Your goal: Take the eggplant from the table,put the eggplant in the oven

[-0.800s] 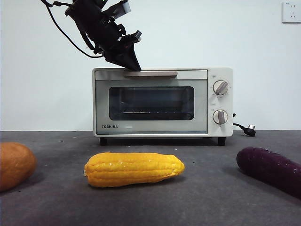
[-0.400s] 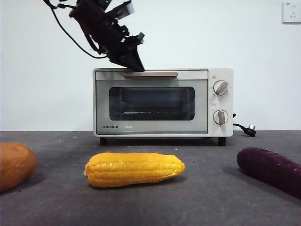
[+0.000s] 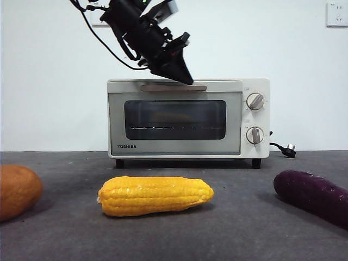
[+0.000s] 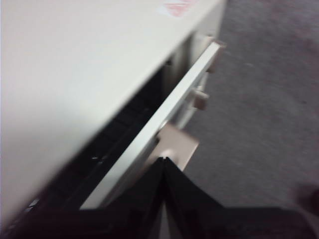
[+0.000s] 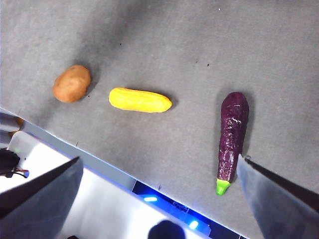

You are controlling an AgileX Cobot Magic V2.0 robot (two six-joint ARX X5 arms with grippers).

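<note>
Here the left pincer (image 3: 186, 80), jaws pressed together, seemingly touches the oven (image 3: 187, 118) handle (image 3: 174, 87), door slightly ajar; right pincer wide open, empty, above the eggplant (image 5: 232, 134) on the desk (image 5: 174, 50)

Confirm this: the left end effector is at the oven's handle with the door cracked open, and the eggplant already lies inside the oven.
One part is wrong. The eggplant lies on the table, as the right wrist view shows. The left end effector is at the oven's handle, door cracked open.
</note>
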